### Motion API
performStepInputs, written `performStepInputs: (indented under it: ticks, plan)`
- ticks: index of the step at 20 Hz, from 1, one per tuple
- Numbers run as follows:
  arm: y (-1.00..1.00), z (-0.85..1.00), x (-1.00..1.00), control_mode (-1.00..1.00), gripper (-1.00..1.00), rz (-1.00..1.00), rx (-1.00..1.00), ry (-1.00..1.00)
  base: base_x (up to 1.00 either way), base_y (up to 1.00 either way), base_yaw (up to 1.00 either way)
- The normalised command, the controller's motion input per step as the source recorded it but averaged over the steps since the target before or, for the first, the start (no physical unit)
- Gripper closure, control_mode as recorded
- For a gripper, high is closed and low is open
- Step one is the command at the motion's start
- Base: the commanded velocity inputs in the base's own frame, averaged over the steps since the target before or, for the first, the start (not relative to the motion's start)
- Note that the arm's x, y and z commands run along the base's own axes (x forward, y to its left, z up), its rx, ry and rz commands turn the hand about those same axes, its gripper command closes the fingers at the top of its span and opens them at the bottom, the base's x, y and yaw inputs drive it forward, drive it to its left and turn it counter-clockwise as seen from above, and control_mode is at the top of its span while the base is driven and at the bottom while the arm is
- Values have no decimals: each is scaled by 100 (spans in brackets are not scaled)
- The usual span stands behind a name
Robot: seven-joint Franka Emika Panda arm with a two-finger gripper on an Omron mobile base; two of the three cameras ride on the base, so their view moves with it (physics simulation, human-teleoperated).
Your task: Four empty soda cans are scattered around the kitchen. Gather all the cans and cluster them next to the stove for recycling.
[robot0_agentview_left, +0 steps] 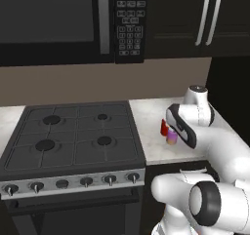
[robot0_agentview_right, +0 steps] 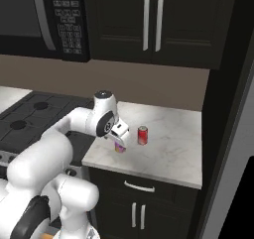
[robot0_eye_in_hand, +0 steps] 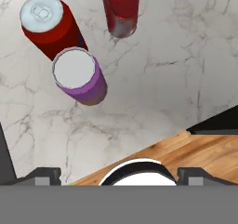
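The black stove [robot0_agentview_left: 73, 136] fills the left of the left base view. On the marble counter [robot0_agentview_right: 168, 149] to its right stand a purple-pink soda can [robot0_eye_in_hand: 79, 76] and two red soda cans [robot0_eye_in_hand: 49, 25] [robot0_eye_in_hand: 121, 9], all upright and close together. From the right base view the purple can [robot0_agentview_right: 119, 147] sits just under my hand, with a red can [robot0_agentview_right: 142, 135] to its right. My gripper [robot0_agentview_right: 119, 138] hangs above the purple can, open, with nothing between its fingertips [robot0_eye_in_hand: 44, 174]. In the left base view my arm hides part of the red can [robot0_agentview_left: 164, 127] and the purple can [robot0_agentview_left: 172, 138].
A black microwave [robot0_agentview_left: 58, 19] with keypad hangs over the stove, and dark upper cabinets [robot0_agentview_right: 154, 20] over the counter. The counter's front edge drops to a wooden floor [robot0_eye_in_hand: 200, 153]. Bare marble stretches right of the cans toward a dark tall panel [robot0_agentview_right: 223, 109].
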Motion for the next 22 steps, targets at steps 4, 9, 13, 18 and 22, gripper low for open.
performStepInputs:
  ticks: [4,9,13,18,22]
  plan:
    - [6,4,-29,-100,-100,3,0,0,0,0,0]
    - [0,0,-1,-100,-100,0,0,0,0,0,0]
    - [0,0,0,100,-100,0,0,0,-3,0,0]
    - [0,0,0,100,-100,0,0,0,-54,-3,0]
    - [0,0,0,100,-100,0,0,0,-66,0,0]
